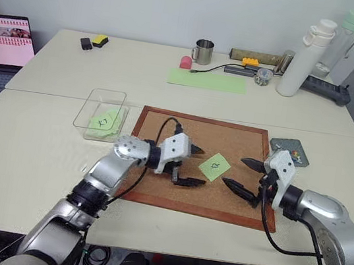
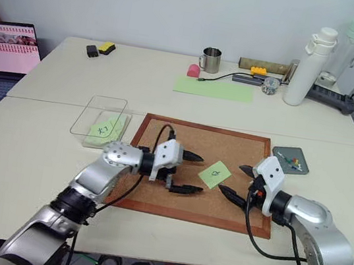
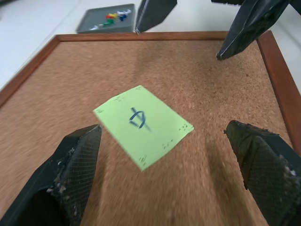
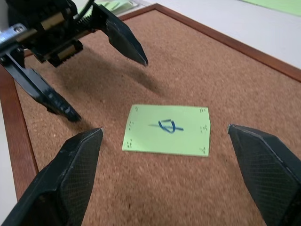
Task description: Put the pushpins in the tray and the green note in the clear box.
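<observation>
The green note point(image 1: 214, 166) lies flat near the middle of the corkboard point(image 1: 242, 141), between the two claws and touched by neither: the left gripper point(image 1: 193, 165) hangs just to its left and the right gripper point(image 1: 244, 176) just to its right, both with fingers spread wide and holding nothing. The pushpins point(image 2: 294, 162) sit in the tray point(image 2: 285, 153) off the board's far right corner. The clear box point(image 1: 94, 104), left of the board, holds another green slip point(image 1: 104, 122).
</observation>
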Controlling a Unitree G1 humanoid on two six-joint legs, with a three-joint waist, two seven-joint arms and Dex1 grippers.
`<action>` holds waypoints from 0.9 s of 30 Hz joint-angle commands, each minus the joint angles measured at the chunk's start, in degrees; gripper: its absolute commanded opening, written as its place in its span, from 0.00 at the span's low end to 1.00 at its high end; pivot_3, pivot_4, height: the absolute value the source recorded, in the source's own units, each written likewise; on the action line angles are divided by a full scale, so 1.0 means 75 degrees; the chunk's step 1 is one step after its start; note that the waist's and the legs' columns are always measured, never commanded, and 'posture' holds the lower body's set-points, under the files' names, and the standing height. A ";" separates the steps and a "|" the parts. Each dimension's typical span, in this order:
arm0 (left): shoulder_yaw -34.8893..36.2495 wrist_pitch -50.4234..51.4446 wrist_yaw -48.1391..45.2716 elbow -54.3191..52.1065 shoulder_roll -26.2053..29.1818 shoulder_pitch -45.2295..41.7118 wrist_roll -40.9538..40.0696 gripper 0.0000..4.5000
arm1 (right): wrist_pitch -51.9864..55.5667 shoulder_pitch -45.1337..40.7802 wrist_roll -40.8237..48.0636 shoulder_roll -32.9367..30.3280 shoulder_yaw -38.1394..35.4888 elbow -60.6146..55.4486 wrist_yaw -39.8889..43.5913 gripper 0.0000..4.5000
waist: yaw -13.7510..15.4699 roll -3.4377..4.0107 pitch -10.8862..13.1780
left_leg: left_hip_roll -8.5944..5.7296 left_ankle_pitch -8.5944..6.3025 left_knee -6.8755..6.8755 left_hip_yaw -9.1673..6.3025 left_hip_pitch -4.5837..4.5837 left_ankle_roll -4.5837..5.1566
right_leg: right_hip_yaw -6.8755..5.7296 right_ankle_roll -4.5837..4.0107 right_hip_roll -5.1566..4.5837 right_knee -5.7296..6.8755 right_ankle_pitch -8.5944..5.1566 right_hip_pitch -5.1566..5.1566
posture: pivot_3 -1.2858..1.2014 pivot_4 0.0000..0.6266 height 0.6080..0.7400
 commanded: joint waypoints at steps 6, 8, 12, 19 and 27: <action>-0.0218 -0.1164 -0.0158 0.1608 -0.0593 -0.0835 0.0578 1.00 | 0.0434 0.0476 0.0388 -0.0299 -0.0995 -0.1155 -0.0308 0.99 | -0.0007 -0.0002 0.0001 | -0.0001 -0.0001 -0.0001 -0.0003 -0.0001 0.0002 | 0.0003 0.0000 0.0003 0.0000 0.0000 0.0000 | 0.52 0.24 1.00; -0.0246 -0.1137 -0.0068 0.1698 -0.0706 -0.0834 0.0689 1.00 | 0.0564 0.0542 0.0471 -0.0326 -0.1150 -0.1333 -0.0398 0.99 | -0.0007 -0.0002 0.0001 | -0.0001 -0.0001 -0.0002 -0.0004 0.0001 0.0002 | 0.0004 0.0000 0.0005 0.0000 0.0000 0.0000 | 0.52 0.24 1.00; -0.0319 -0.1060 0.0219 0.1814 -0.0804 -0.0778 0.1043 1.00 | 0.0736 0.0579 0.0576 -0.0343 -0.1331 -0.1520 -0.0537 0.99 | -0.0001 -0.0002 0.0001 | -0.0004 -0.0001 0.0000 -0.0005 0.0000 0.0002 | 0.0006 0.0000 0.0004 0.0000 0.0000 0.0001 | 0.52 0.24 1.00; -0.0299 -0.0512 0.0543 0.1978 -0.0942 -0.0787 0.1231 1.00 | 0.0873 0.0515 0.0655 -0.0419 -0.1434 -0.1605 -0.0624 0.99 | 0.0016 -0.0006 -0.0003 | -0.0009 -0.0001 0.0006 -0.0009 0.0004 0.0002 | 0.0003 0.0002 -0.0001 0.0002 0.0001 0.0012 | 0.52 0.24 1.00; -0.0320 0.0277 0.0255 0.1687 -0.0923 -0.0550 0.1051 0.96 | 0.1091 0.0591 0.0965 -0.0775 -0.1572 -0.1901 -0.0450 1.00 | 0.0020 -0.0006 -0.0005 | -0.0011 -0.0001 0.0008 -0.0013 0.0007 0.0002 | 0.0001 0.0002 -0.0002 0.0003 0.0001 0.0015 | 0.52 0.24 1.00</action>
